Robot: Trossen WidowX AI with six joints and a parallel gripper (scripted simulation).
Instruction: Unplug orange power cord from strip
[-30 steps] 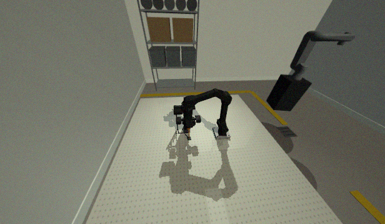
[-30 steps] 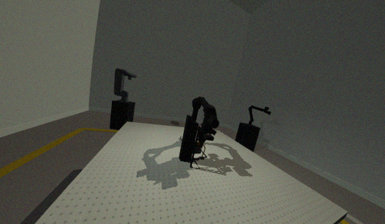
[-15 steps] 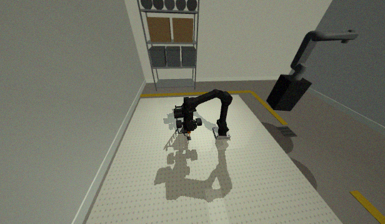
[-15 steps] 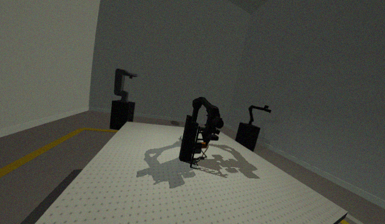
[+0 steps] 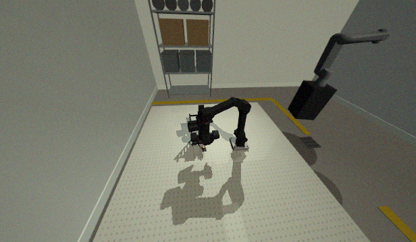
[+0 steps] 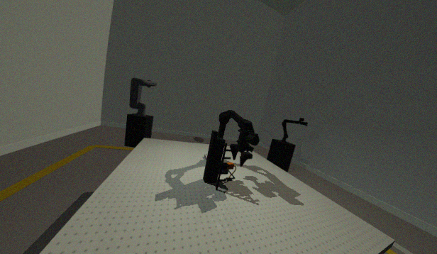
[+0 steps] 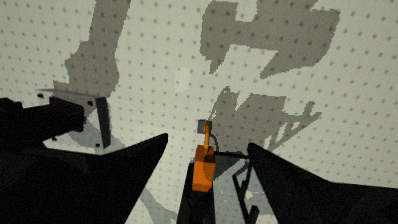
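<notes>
The pale perforated table (image 6: 142, 213) fills most of the wrist view, dotted with small holes and crossed by blocky shadows. On it the black arm (image 5: 229, 106) arches from its base plate down toward a dark upright power strip (image 6: 213, 159), which stands on edge on the table. The gripper (image 7: 206, 150) hangs above the strip with its fingers spread nearly to their full width, holding nothing. Between and beyond them, touching neither, sits the orange plug (image 7: 204, 167), with its thin cord (image 7: 214, 141) curling off near a small grey block. From the exterior view the plug (image 6: 230, 164) shows just beside the strip's face. No brand, label or writing can be read anywhere.
</notes>
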